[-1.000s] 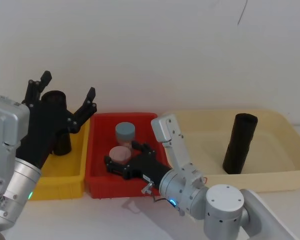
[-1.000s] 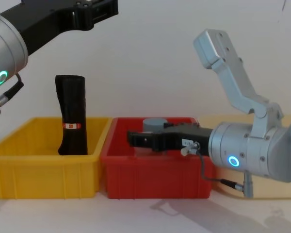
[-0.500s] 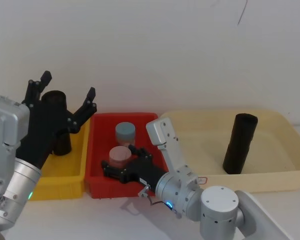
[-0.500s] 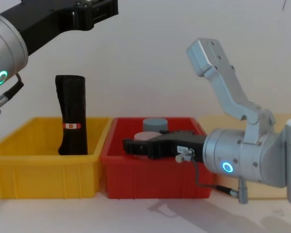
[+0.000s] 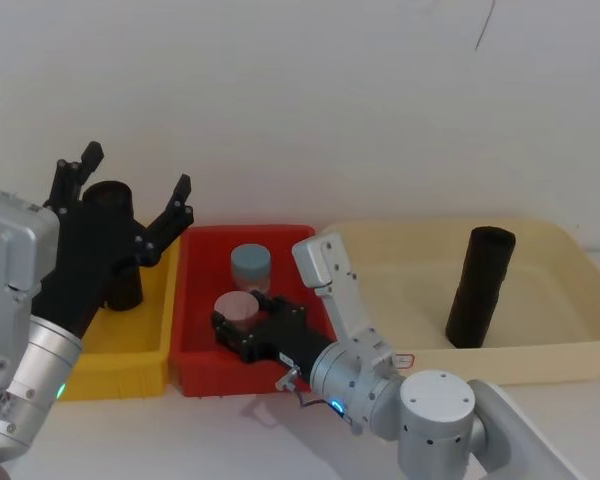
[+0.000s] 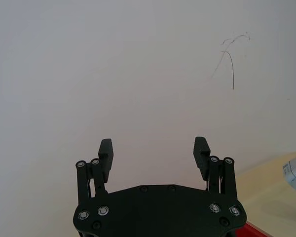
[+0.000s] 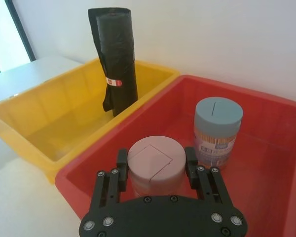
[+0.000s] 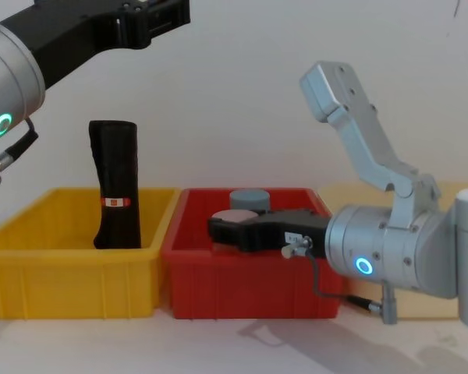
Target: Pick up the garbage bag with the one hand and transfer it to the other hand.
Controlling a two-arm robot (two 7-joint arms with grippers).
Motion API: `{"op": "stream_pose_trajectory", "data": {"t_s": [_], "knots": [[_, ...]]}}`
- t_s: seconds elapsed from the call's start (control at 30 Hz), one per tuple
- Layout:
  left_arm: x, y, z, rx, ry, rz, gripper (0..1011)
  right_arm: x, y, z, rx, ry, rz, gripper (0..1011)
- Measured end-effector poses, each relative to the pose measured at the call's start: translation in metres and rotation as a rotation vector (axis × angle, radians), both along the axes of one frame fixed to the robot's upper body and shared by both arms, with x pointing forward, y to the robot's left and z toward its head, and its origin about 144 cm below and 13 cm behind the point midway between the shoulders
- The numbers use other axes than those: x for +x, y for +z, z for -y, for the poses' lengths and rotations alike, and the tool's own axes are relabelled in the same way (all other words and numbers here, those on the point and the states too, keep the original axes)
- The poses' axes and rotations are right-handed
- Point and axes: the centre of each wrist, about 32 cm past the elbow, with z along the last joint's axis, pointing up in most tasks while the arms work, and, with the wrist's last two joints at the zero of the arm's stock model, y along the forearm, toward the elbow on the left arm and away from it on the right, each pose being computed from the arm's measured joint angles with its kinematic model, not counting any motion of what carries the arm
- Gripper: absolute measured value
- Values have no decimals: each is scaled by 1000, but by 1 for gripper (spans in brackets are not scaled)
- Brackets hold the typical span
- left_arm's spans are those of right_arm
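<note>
Standing untouched at the head view's right, in the cream tray (image 5: 540,345), the plain black garbage-bag roll (image 5: 478,286) awaits pickup. Right gripper (image 7: 157,169) brackets a pink-lidded jar (image 7: 155,165), jaws closing; left gripper (image 5: 130,190) hangs spread upper left. Grasp under way.

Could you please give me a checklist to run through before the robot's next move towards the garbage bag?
1. Garbage bag standing upright in the beige tray, free of both grippers: ok.
2. Right gripper at the bag: not ok; it is low in the red bin, around the pink-lidded jar.
3. Right gripper free of the jar: not ok; its jaws are closing on it.
4. Left gripper open to receive: ok; it is raised above the yellow bin.
5. Banded black roll left alone in the yellow bin: ok.
</note>
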Motion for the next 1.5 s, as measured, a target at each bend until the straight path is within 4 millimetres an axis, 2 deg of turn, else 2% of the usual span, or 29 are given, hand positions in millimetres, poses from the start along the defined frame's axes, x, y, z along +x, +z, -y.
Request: {"op": "stream_pose_trajectory", "data": {"t_s": [0.47, 0.67, 1.13, 1.5], "knots": [[0, 0, 0, 0, 0, 0, 1000, -1, 17, 10, 39, -30, 71, 663], [0, 0, 0, 0, 0, 0, 1000, -3, 29, 21, 66, -71, 141, 663], [0, 0, 0, 0, 0, 0, 1000, -9, 48, 61, 104, -239, 283, 663], [0, 0, 0, 0, 0, 0, 1000, -17, 39, 94, 74, -373, 296, 663]]}}
